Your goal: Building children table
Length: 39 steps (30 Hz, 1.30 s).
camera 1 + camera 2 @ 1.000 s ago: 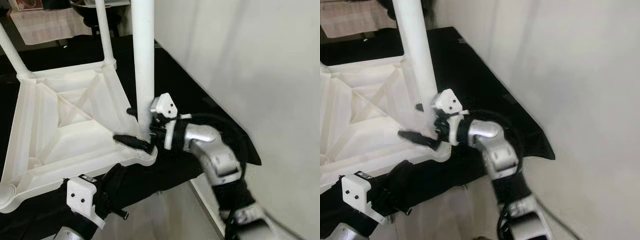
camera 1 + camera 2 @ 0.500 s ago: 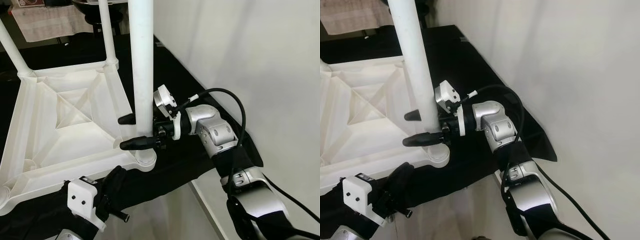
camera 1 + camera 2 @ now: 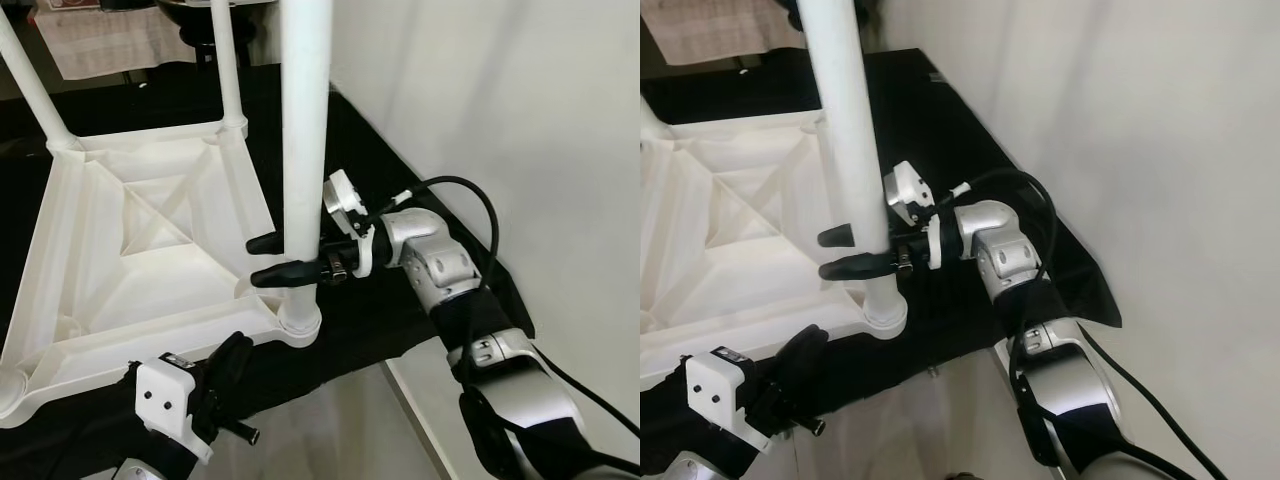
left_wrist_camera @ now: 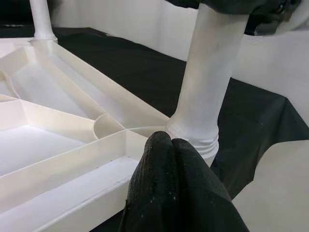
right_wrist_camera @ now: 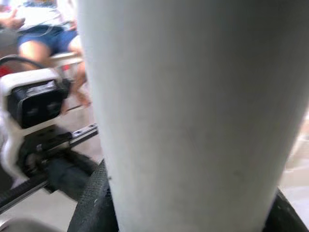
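Right gripper (image 3: 283,259) is clasping the white table leg (image 3: 303,150) just above its corner socket (image 3: 299,324); left gripper (image 4: 174,193), fingers together, is hovering near the tabletop (image 3: 130,250) edge. Cross-threading may follow if the leg tilts.

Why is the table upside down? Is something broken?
Nothing looks broken. The white table top lies upside down on the black cloth so legs can go in. The right tool holds the near leg upright in its corner socket.

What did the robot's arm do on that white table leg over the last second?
The right gripper climbed from the leg's foot at the corner socket to a little higher up the near leg, fingers straddling it. The upturned tabletop, other legs and left gripper stayed put.
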Tool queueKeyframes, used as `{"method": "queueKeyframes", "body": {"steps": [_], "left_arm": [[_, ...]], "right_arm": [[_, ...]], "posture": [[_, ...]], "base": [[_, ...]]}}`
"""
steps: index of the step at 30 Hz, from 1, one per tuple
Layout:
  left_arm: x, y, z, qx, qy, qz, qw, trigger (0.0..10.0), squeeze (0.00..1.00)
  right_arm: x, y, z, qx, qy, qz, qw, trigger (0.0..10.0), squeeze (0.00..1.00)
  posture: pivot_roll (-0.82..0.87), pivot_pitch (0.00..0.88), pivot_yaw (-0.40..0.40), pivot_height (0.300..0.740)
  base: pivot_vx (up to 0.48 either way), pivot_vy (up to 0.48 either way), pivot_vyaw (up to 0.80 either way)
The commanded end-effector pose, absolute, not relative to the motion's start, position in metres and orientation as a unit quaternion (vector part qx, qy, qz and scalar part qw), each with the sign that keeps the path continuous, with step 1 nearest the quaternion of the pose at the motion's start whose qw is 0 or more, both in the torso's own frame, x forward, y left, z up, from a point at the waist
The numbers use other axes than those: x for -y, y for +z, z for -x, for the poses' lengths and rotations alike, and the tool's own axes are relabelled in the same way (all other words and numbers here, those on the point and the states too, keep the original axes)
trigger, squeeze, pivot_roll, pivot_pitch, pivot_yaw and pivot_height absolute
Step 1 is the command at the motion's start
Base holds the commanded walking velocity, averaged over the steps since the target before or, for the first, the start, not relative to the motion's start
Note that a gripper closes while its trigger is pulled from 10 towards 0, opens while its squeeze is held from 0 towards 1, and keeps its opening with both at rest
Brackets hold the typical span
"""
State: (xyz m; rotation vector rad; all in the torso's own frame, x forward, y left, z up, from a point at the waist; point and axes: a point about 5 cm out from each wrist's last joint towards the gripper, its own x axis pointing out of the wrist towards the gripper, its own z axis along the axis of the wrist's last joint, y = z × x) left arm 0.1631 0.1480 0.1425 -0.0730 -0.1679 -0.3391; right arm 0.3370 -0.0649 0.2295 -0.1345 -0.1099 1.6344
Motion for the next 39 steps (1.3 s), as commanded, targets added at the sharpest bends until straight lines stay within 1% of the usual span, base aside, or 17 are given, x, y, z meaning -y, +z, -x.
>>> {"method": "queueKeyframes", "body": {"steps": [1, 3, 4, 6, 18, 19, 21, 22, 23, 26, 27, 31, 33, 34, 35, 36, 39], "left_arm": [[-0.149, 0.144, -0.162, 0.083, -0.169, 0.035, 0.981, 10.0, 0.00], [-0.149, 0.144, -0.162, 0.083, -0.169, 0.035, 0.981, 10.0, 0.00], [-0.151, 0.144, -0.162, 0.083, -0.170, 0.034, 0.981, 10.0, 0.00], [-0.152, 0.144, -0.163, 0.082, -0.170, 0.033, 0.981, 10.0, 0.00], [-0.153, 0.141, -0.164, 0.079, -0.172, 0.029, 0.982, 10.0, 0.00], [-0.154, 0.141, -0.164, 0.079, -0.169, 0.028, 0.982, 10.0, 0.00], [-0.154, 0.141, -0.164, 0.079, -0.169, 0.028, 0.982, 10.0, 0.00], [-0.154, 0.141, -0.164, 0.080, -0.166, 0.028, 0.982, 10.0, 0.00], [-0.153, 0.141, -0.164, 0.080, -0.165, 0.028, 0.983, 10.0, 0.00], [-0.153, 0.141, -0.164, 0.080, -0.165, 0.028, 0.983, 10.0, 0.00], [-0.152, 0.141, -0.164, 0.079, -0.166, 0.028, 0.982, 10.0, 0.00], [-0.151, 0.141, -0.164, 0.080, -0.169, 0.030, 0.982, 10.0, 0.00], [-0.150, 0.141, -0.164, 0.080, -0.170, 0.030, 0.982, 10.0, 0.00], [-0.150, 0.142, -0.164, 0.081, -0.169, 0.030, 0.982, 10.0, 0.00], [-0.150, 0.142, -0.164, 0.081, -0.169, 0.030, 0.982, 10.0, 0.00], [-0.149, 0.142, -0.163, 0.081, -0.169, 0.030, 0.982, 10.0, 0.00], [-0.149, 0.143, -0.162, 0.081, -0.168, 0.030, 0.982, 10.0, 0.00]], "right_arm": [[0.084, 0.221, -0.333, 0.041, 0.651, 0.055, 0.756, 0.0, 0.00], [0.085, 0.214, -0.330, 0.029, 0.609, 0.042, 0.791, 0.0, 0.00], [0.085, 0.200, -0.331, 0.015, 0.452, 0.040, 0.891, 0.0, 0.00], [0.090, 0.182, -0.319, -0.006, 0.282, 0.032, 0.959, 0.0, 0.00], [0.060, 0.185, -0.313, 0.004, 0.357, 0.020, 0.934, 0.0, 0.00], [0.057, 0.187, -0.311, 0.001, 0.369, 0.026, 0.929, 8.1, 0.00], [0.057, 0.187, -0.311, 0.001, 0.369, 0.026, 0.929, 8.1, 0.00], [0.056, 0.191, -0.312, 0.001, 0.382, 0.038, 0.923, 10.0, 0.00], [0.056, 0.197, -0.313, 0.001, 0.403, 0.048, 0.914, 10.0, 0.49], [0.056, 0.202, -0.315, 0.001, 0.416, 0.054, 0.908, 10.0, 0.49], [0.055, 0.205, -0.317, -0.002, 0.451, 0.057, 0.890, 10.0, 1.00], [0.054, 0.220, -0.320, 0.028, 0.595, 0.066, 0.801, 10.0, 1.00], [0.054, 0.221, -0.320, 0.037, 0.623, 0.071, 0.778, 10.0, 0.87], [0.053, 0.221, -0.320, 0.037, 0.643, 0.073, 0.762, 10.0, 0.29], [0.053, 0.221, -0.320, 0.037, 0.643, 0.073, 0.762, 10.0, 0.29], [0.052, 0.221, -0.323, 0.039, 0.666, 0.085, 0.740, 10.0, 0.00], [0.051, 0.220, -0.323, 0.034, 0.677, 0.087, 0.730, 10.0, 0.00]], "posture": [[-0.11, 0.155, -0.078, 0.740], [-0.11, 0.155, -0.077, 0.740], [-0.12, 0.155, -0.075, 0.740], [-0.11, 0.155, -0.061, 0.740], [-0.09, 0.127, -0.049, 0.740], [-0.09, 0.122, -0.052, 0.740], [-0.09, 0.122, -0.052, 0.740], [-0.08, 0.120, -0.053, 0.740], [-0.08, 0.118, -0.056, 0.740], [-0.08, 0.118, -0.056, 0.740], [-0.08, 0.117, -0.057, 0.740], [-0.08, 0.122, -0.058, 0.740], [-0.07, 0.124, -0.059, 0.740], [-0.07, 0.127, -0.061, 0.740], [-0.07, 0.127, -0.061, 0.740], [-0.07, 0.132, -0.061, 0.740], [-0.06, 0.136, -0.062, 0.740]], "base": [[0.000, 0.000, 0.00], [0.000, 0.000, 0.00], [0.000, 0.000, 0.00], [0.000, 0.000, 0.00], [0.000, 0.000, 0.00], [0.000, 0.000, 0.00], [0.000, 0.000, 0.00], [0.000, 0.000, 0.00], [0.000, 0.000, 0.00], [0.000, 0.000, 0.00], [0.000, 0.000, 0.00], [0.000, 0.000, 0.00], [0.000, 0.000, 0.00], [0.000, 0.000, 0.00], [0.000, 0.000, 0.00], [0.000, 0.000, 0.00], [0.000, 0.000, 0.00]]}}
